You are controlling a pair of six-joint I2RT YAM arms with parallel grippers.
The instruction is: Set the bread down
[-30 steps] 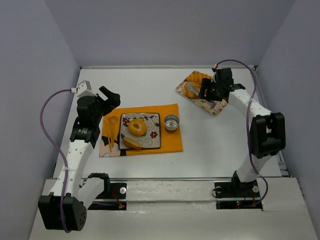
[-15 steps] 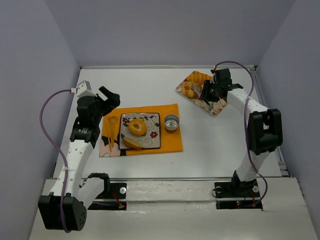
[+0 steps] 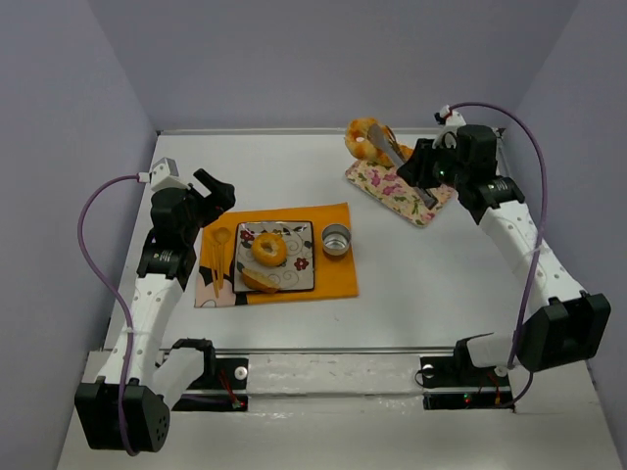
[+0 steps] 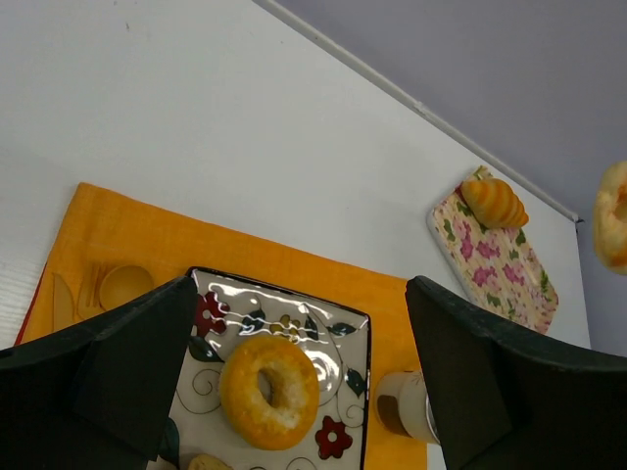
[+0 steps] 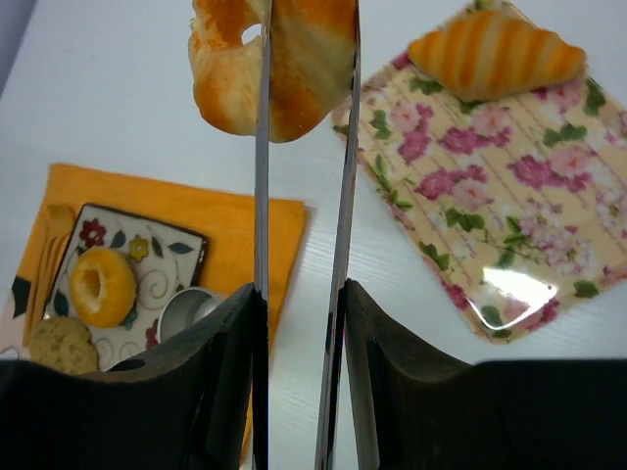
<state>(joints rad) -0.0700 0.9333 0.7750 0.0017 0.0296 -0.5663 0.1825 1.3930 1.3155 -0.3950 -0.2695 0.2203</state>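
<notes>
My right gripper (image 3: 434,166) is shut on metal tongs (image 3: 402,155). The tongs pinch a golden twisted bread roll (image 3: 365,137), held in the air above the far left corner of the floral tray (image 3: 397,188). In the right wrist view the roll (image 5: 235,69) hangs between the tong blades (image 5: 263,196), and a croissant (image 5: 495,54) lies on the tray (image 5: 509,196). The patterned plate (image 3: 302,274) on the orange mat (image 3: 333,279) holds a doughnut (image 3: 267,249) and a round bun (image 3: 257,281). My left gripper (image 3: 211,191) is open and empty, left of the plate.
A small metal cup (image 3: 336,239) stands on the mat right of the plate. An orange plastic spoon and fork (image 3: 217,257) lie on the mat's left side. The left wrist view shows the doughnut (image 4: 269,390), the cup (image 4: 404,416) and the croissant (image 4: 495,201).
My right arm has risen and swung outward, lifting the tongs with the bread roll up off the floral tray. The left arm has not moved.
</notes>
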